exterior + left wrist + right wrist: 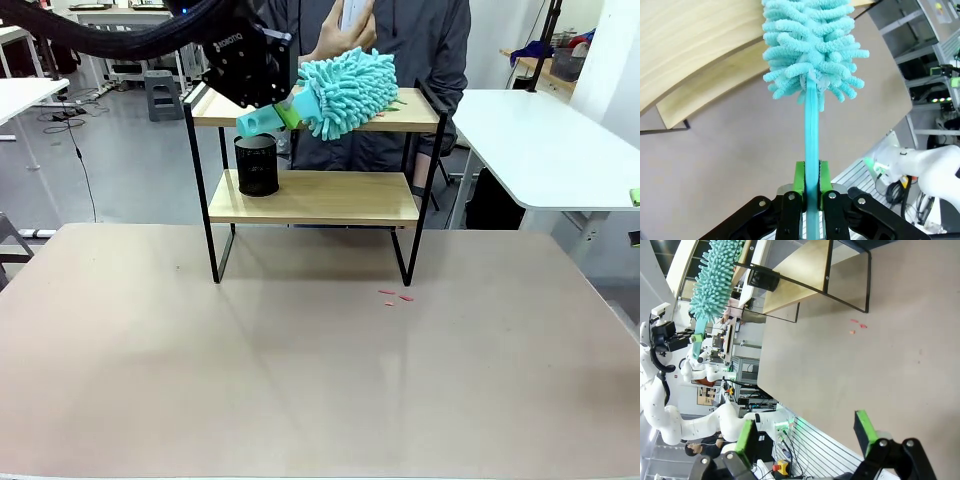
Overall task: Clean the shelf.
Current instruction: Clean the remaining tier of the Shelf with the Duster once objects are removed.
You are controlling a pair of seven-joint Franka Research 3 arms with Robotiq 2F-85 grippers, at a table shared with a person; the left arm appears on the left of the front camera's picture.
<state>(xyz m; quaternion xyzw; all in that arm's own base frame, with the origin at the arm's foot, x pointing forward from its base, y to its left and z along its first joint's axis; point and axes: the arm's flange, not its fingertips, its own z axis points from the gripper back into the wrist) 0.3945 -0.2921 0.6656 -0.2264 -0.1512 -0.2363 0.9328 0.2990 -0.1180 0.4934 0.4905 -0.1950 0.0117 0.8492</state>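
the left gripper (811,186) is pinching the flat handle of a turquoise duster (345,92), whose fluffy head lies on the top board of the shelf (320,197). the shelf stands at the counter's (300,390) far middle, with a black mesh cup (256,165) on its lower board. 3 red scraps (397,296) lie near its right leg. the right gripper (806,432) hangs spread wide.

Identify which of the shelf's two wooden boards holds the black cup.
The lower board; the black cup stands at its left end, whereas the duster sits over the upper board.
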